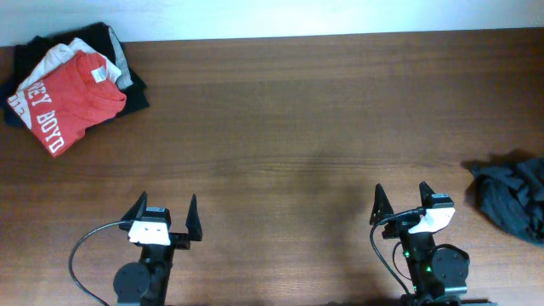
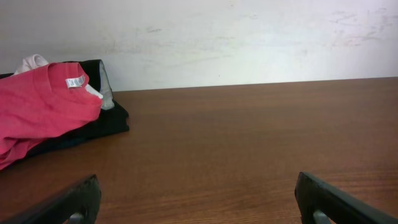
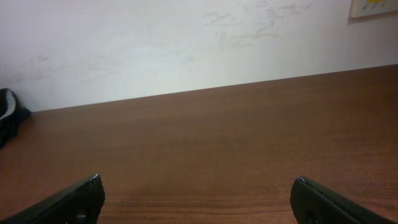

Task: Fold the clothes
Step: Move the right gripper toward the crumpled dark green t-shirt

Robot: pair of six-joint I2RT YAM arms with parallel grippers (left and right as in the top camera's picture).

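The clothes (image 1: 512,197) are a dark charcoal garment lying crumpled at the table's right edge, partly cut off by the overhead view; no lettering or label shows. My right gripper (image 1: 400,189) stands open near the front edge, well to the left of the garment and apart from it. Over on the front left, my left gripper (image 1: 167,200) is open too. Each wrist view shows only bare wood between the spread fingers, for the left gripper (image 2: 198,180) and the right gripper (image 3: 198,182) alike. The dark garment is out of both wrist views.
A stack of folded pieces sits at the back left corner, topped by a red T-shirt (image 1: 70,100) with white lettering over grey, white and black layers. The red T-shirt (image 2: 43,109) fills the left wrist view's left side. A pale wall (image 3: 186,43) rises behind the table.
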